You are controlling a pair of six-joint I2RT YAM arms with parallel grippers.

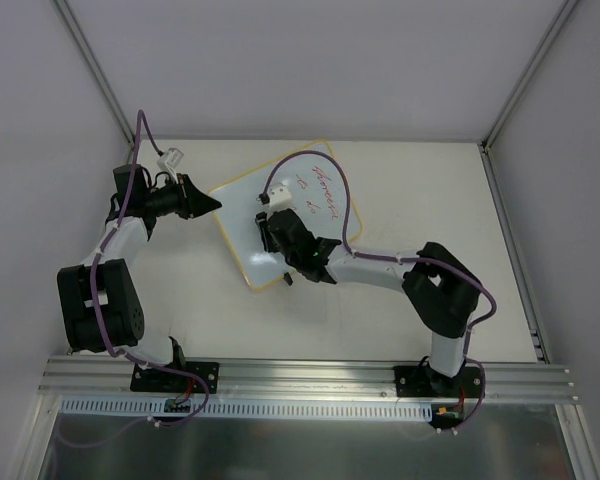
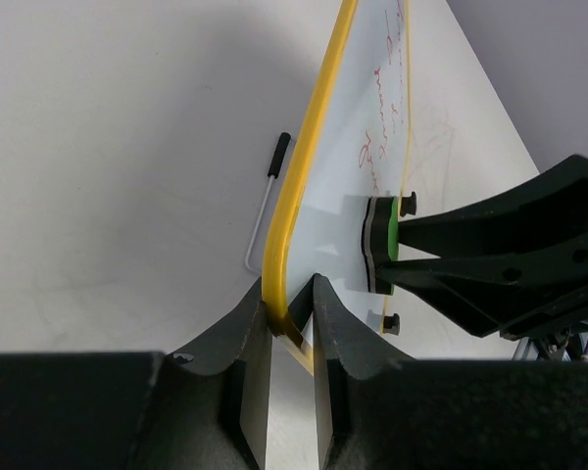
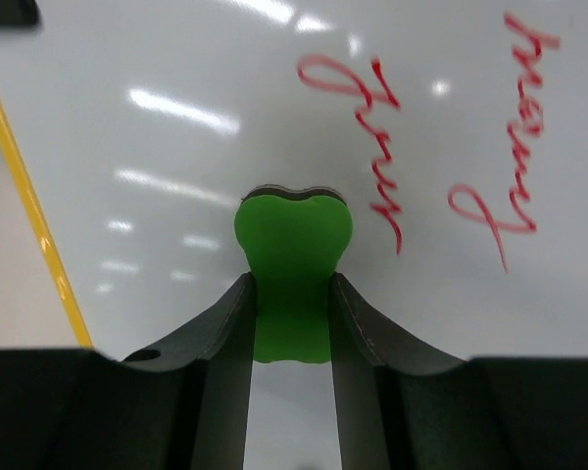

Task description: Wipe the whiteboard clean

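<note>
The whiteboard [image 1: 250, 215] lies askew mid-table, glossy white with a thin yellow frame [image 2: 318, 147] and red handwriting [image 1: 325, 190]. My left gripper [image 1: 210, 203] is shut on the frame at the board's left corner; in the left wrist view its jaws [image 2: 292, 311] pinch the yellow edge. My right gripper [image 1: 269, 217] is over the board's middle, shut on a green eraser [image 3: 292, 250] whose dark pad presses against the white surface [image 3: 176, 147]. Red words [image 3: 372, 147] stand just right of the eraser. The eraser [image 2: 385, 240] also shows side-on against the board.
A thin white rod with a black tip [image 2: 267, 201] lies on the table beside the board's yellow edge. A small black foot [image 2: 393, 322] sticks out of the board. Grey walls enclose the table [image 1: 430, 180], and an aluminium rail [image 1: 300, 375] runs along the near edge.
</note>
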